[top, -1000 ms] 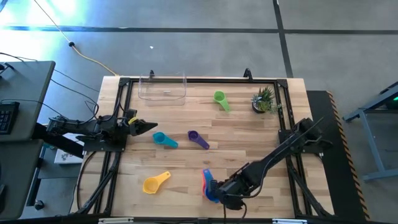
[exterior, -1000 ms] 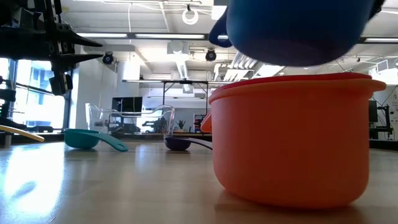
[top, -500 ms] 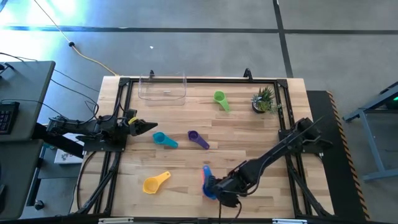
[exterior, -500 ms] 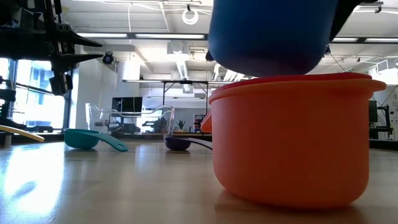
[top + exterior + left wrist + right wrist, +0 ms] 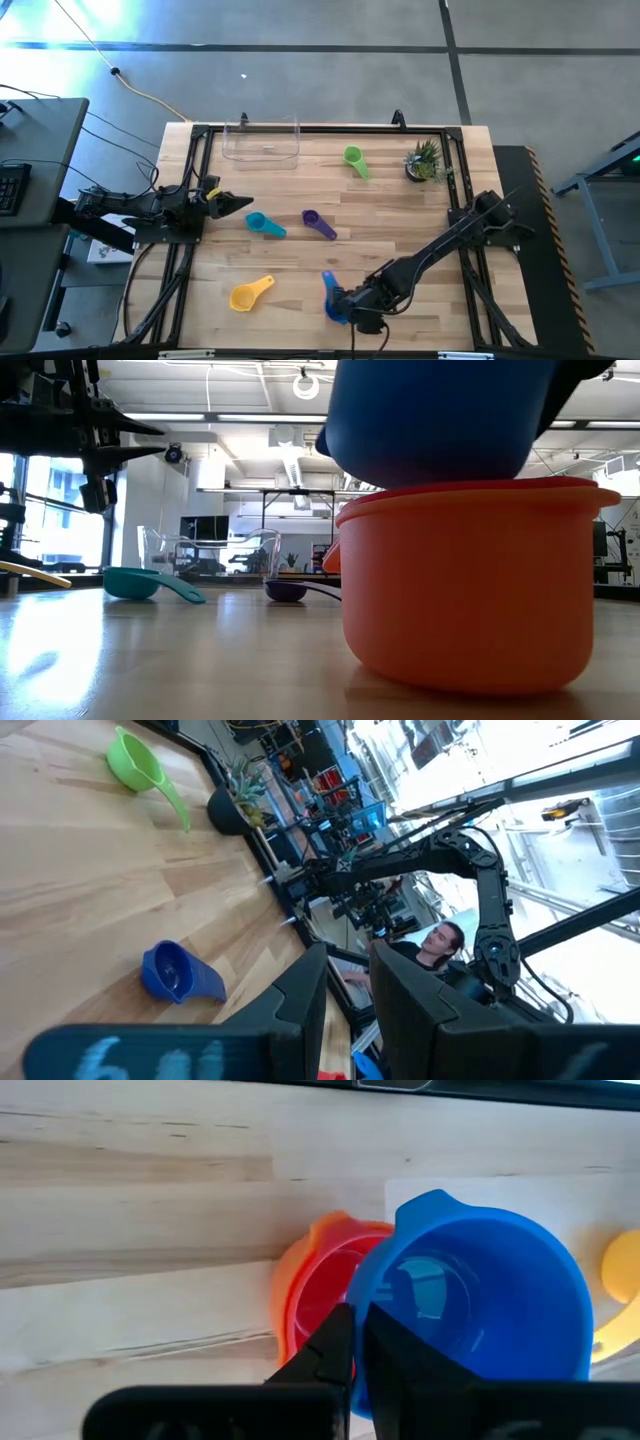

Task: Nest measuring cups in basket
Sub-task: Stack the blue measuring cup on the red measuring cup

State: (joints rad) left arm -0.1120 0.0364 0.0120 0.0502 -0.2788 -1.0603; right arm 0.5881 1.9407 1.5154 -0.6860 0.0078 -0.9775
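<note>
My right gripper (image 5: 345, 300) is near the table's near edge, shut on a blue measuring cup (image 5: 480, 1300). The blue cup hangs over a red cup (image 5: 320, 1295) nested in an orange cup (image 5: 470, 590), partly off to one side. Its bottom (image 5: 430, 470) is level with the red rim; whether they touch I cannot tell. The yellow (image 5: 250, 293), teal (image 5: 264, 224), purple (image 5: 318, 223) and green (image 5: 355, 160) cups lie apart on the table. The clear basket (image 5: 262, 140) stands at the far edge. My left gripper (image 5: 235, 204) waits open at the left edge. My right gripper pinches the blue cup's wall at the rim (image 5: 366, 1325), one finger (image 5: 400, 1365) inside the cup and the other (image 5: 335, 1342) outside. The fingers slant down from the table's right side. The cup hangs mouth up, clear of the table, over the red and orange cups.
A small potted plant (image 5: 425, 160) stands at the far right. A black frame (image 5: 200, 130) runs round the tabletop. Bare wood lies in the middle between the cups and the basket.
My right gripper has carried the blue cup a little toward the table's left edge and down. The cup now covers more of the red and orange cups, and its bottom has sunk from above the red rim to that rim's level.
</note>
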